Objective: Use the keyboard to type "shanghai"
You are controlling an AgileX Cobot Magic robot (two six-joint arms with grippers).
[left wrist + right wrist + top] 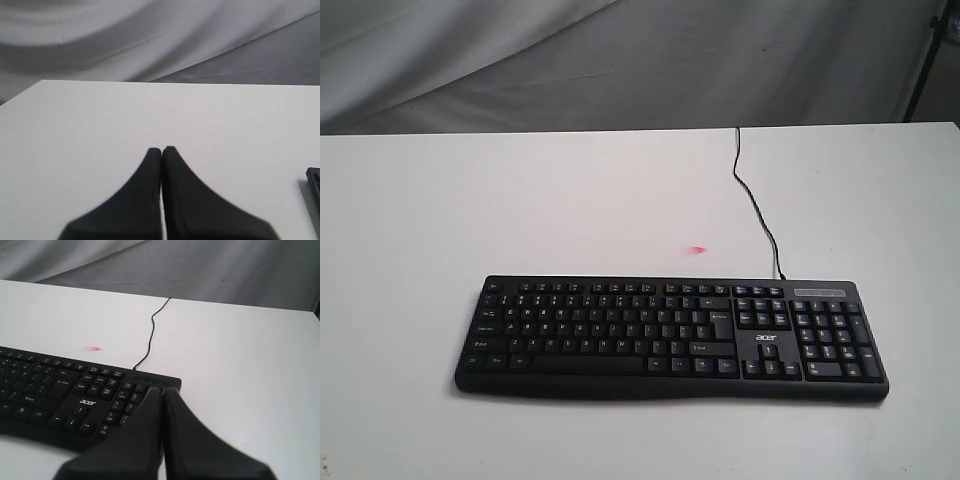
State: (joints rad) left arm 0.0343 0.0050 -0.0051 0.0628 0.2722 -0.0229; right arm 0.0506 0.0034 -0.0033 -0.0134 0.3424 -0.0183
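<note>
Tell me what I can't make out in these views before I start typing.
- Exterior view: the keyboard legends are too small and blurred to read; neither arm is in frame.
- Left wrist view: the frame edge cuts off all but a keyboard corner beyond the left gripper.
- Right wrist view: the fingers of the right gripper cover part of the number pad; the keyboard's far end runs off frame.

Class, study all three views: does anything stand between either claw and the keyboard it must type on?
Nothing visible does. The right claw is by the keyboard at its number-pad end. The left claw has only bare table before the keyboard's edge. The cable and a pink mark lie behind it.
</note>
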